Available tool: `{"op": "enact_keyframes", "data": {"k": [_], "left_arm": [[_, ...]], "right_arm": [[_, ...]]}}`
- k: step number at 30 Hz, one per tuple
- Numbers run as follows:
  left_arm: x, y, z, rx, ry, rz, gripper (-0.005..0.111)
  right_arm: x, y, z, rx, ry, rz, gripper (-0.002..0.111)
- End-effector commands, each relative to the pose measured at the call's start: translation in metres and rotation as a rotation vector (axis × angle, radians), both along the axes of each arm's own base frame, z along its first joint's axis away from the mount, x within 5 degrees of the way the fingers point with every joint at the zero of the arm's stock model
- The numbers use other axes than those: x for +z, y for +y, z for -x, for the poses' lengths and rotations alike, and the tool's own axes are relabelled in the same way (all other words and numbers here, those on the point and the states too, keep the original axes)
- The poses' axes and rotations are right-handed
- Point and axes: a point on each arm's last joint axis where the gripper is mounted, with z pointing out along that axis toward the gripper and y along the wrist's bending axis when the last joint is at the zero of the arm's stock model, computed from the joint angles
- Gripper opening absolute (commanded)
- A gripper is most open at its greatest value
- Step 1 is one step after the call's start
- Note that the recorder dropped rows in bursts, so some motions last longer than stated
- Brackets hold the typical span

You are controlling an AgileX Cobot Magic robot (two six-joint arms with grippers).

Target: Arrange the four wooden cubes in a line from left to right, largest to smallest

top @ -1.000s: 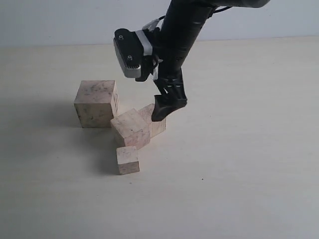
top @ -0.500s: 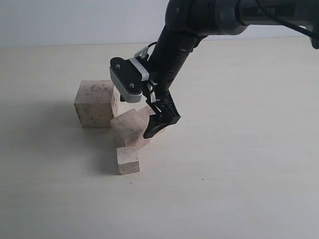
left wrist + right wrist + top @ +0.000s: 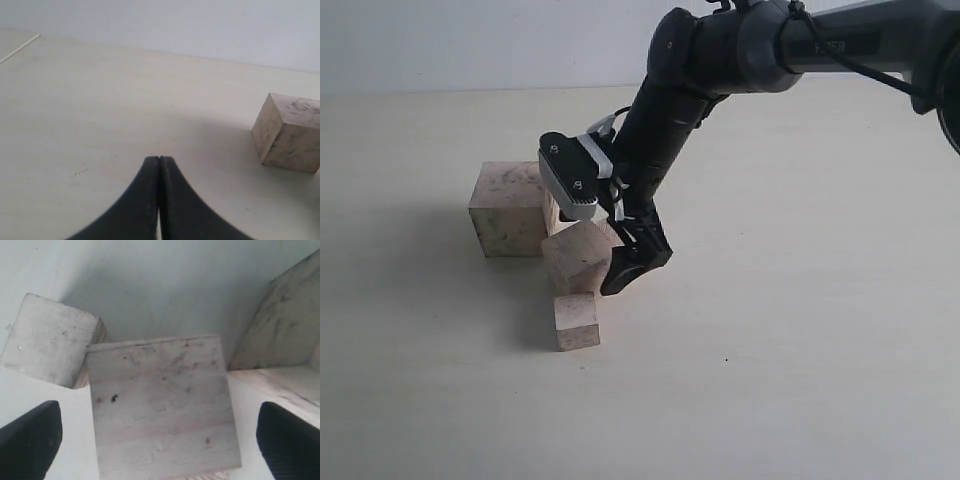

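Note:
All four wooden cubes show in the exterior view. The largest cube (image 3: 510,210) (image 3: 290,131) (image 3: 282,315) stands at the back left. A mid-sized cube (image 3: 576,260) (image 3: 160,405) sits in front of it, to its right. The smallest cube (image 3: 576,321) (image 3: 50,340) is nearest the front. Another cube is mostly hidden behind the arm. My right gripper (image 3: 610,250) (image 3: 159,412) is open and lowered over the mid-sized cube, one finger on each side with a gap at both. My left gripper (image 3: 159,159) is shut and empty over bare table, to the left of the largest cube.
The pale table (image 3: 800,330) stretches to the right and front of the cubes. The right arm (image 3: 670,100) slants down from the upper right. A light wall (image 3: 470,40) bounds the far edge.
My right gripper has come down and to the left, from above the cluster to around the mid-sized cube, and now covers most of the cube behind it. The cubes have not moved.

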Motion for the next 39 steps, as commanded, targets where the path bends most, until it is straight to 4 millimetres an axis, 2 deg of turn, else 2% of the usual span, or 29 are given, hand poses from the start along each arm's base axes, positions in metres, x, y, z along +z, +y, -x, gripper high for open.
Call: {"op": "enact_keyframes", "data": {"k": [1,39], "left_arm": [[0.0004,-0.0001,0.0,0.003,-0.014,0.009,0.0],[0.0004,-0.0001,0.0,0.003,-0.014,0.009,0.0]], "right_arm": [[0.0013,0.0,-0.0001,-0.094,0.047,0.014,0.1],[0.002,0.0032,-0.0011,-0.205,0.094,0.0,0.1]]}}
